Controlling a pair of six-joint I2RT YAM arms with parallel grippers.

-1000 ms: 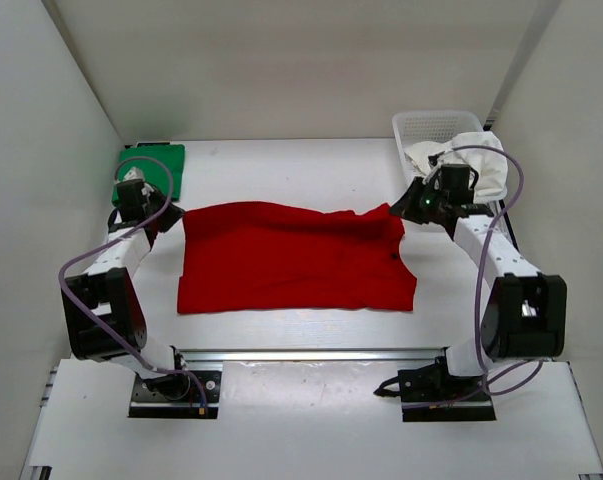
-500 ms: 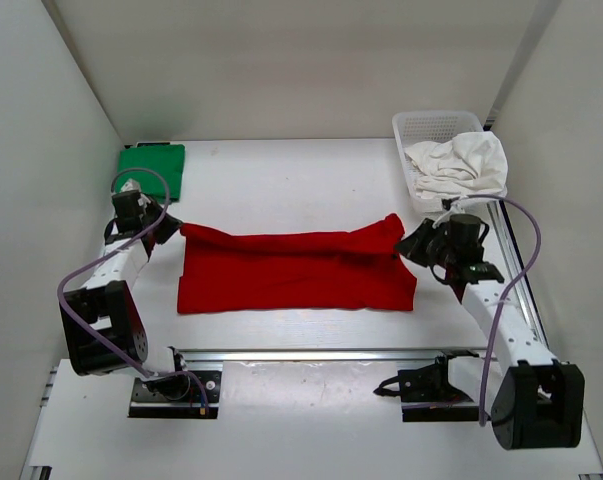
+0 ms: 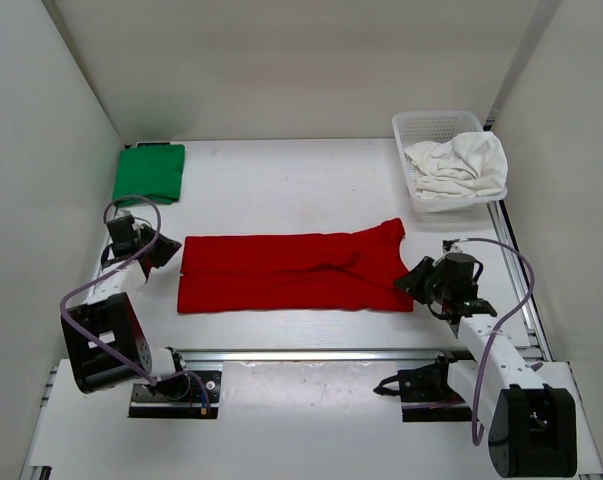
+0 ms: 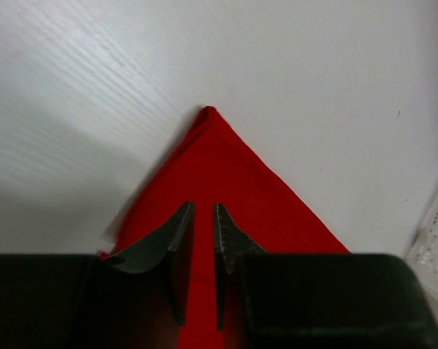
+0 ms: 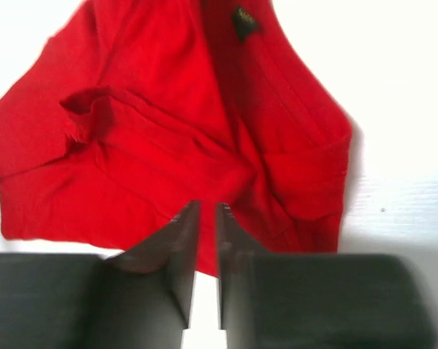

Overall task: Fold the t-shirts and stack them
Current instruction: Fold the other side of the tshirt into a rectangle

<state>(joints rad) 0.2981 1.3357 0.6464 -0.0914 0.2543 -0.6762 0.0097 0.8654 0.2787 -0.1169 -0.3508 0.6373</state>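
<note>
Top external: green t-shirt (image 3: pixel 149 172) and white t-shirt (image 3: pixel 459 165) visible.
Left wrist: left claw (image 4: pixel 203 209) narrow, over red t-shirt (image 4: pixel 233 174) corner.
Right wrist: right claw (image 5: pixel 208 207) narrow; collar label (image 5: pixel 245 23).

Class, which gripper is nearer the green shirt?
Left. The left gripper is at the red shirt's left end, near the green shirt; the right gripper is at the opposite end.
</note>
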